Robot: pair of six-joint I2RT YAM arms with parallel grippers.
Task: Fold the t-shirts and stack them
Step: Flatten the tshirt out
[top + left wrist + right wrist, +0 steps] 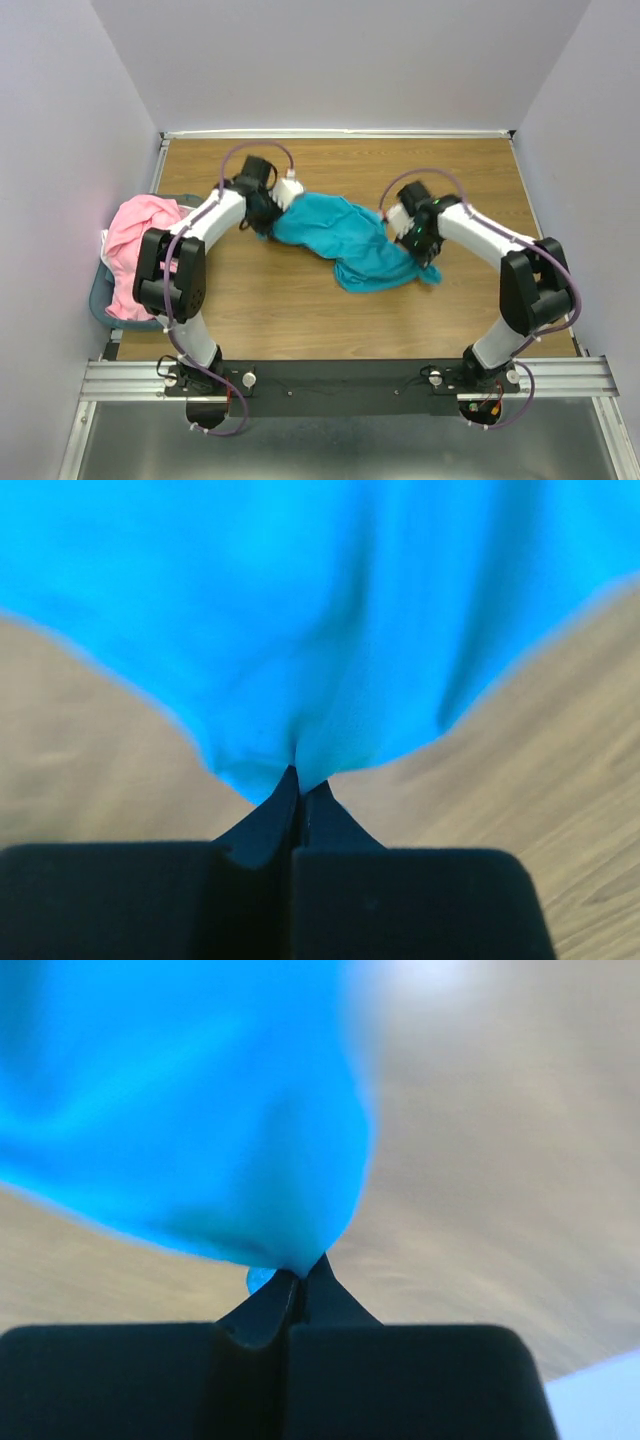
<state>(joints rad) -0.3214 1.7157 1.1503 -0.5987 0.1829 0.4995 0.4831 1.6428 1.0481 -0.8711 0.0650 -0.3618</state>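
**Item 1: teal shirt** [345, 245]. It lies crumpled at mid-frame in the top view, on the bench [300, 320]. It runs as a slanted band from upper left to lower right, bunched thickest at the lower right end. It is unfolded, and both ends are taken up by the pincers.

**Item 2: pink shirt** [135, 245]. It is heaped at the left edge of the top view, draped in and over the basket [97, 292]. One fold hangs over the basket's near rim. It is unfolded, well apart from the teal shirt, and touched by neither pincer.

**Item 3: left pincer** [266, 224]. It sits at the upper left end of the teal shirt. In the left wrist view the pincer [300, 792] has its jaws pressed together at frame centre. A pinch of the teal shirt [320, 610] is caught at the tips, and the cloth fans out across the upper frame. Blurred bench [90, 750] shows at the lower left and right.

**Item 4: right pincer** [427, 256]. It sits at the lower right end of the teal shirt. In the right wrist view the pincer [300, 1275] has its jaws closed at frame centre. They grip a gathered point of the teal shirt [180, 1110], which fills the upper left. Blurred bench [480, 1160] fills the right.

**Item 5: basket**. Blue-grey, it stands at the left edge of the bench beside the left arm and is mostly covered by the pink shirt.

**Item 6: bench**. It has a wood-grain top with pale walls on three sides.
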